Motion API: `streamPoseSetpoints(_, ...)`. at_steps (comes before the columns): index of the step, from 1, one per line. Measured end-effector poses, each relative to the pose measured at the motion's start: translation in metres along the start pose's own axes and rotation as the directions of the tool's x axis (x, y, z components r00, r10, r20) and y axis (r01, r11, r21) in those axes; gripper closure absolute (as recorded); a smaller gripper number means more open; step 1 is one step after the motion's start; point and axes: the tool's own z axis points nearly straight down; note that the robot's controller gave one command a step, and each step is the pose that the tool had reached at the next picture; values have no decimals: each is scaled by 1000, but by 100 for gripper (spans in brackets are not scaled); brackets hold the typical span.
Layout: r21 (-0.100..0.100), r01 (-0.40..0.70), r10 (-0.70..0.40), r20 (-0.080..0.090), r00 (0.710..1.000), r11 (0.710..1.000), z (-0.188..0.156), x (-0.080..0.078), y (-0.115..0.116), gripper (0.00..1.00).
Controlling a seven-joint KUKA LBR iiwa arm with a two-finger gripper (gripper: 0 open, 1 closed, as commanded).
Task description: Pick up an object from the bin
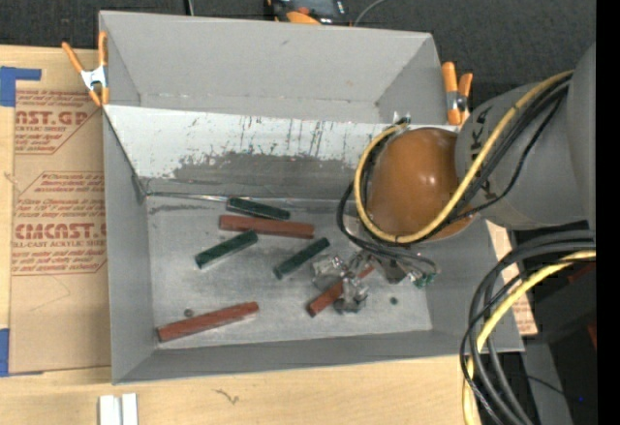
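Camera view: the gripper [347,286] is low over the floor of the bin [242,65], toward four o'clock of that floor, under the arm's orange cover [417,183]. A short red-brown stick [323,302] lies at the gripper's seven o'clock, its near end touching or tucked under the metal tip. Whether that end is gripped cannot be told, nor whether the gripper is open or closed, since its parts merge into a tangle of metal and cables.

The nearest green stick [300,258] lies just beside, at ten o'clock. Beyond it, in the same direction, are a long red-brown stick [266,227], a middle green stick [226,249] and a far green stick [258,209]. A lone red-brown stick [207,320] lies well apart at eight o'clock. The orange cover hides the floor at the gripper's one o'clock.
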Motion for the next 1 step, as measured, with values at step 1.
streamPoseSetpoints(1, 8, 145, -145, 9, 989, 989, -161, -42, -15, 100)
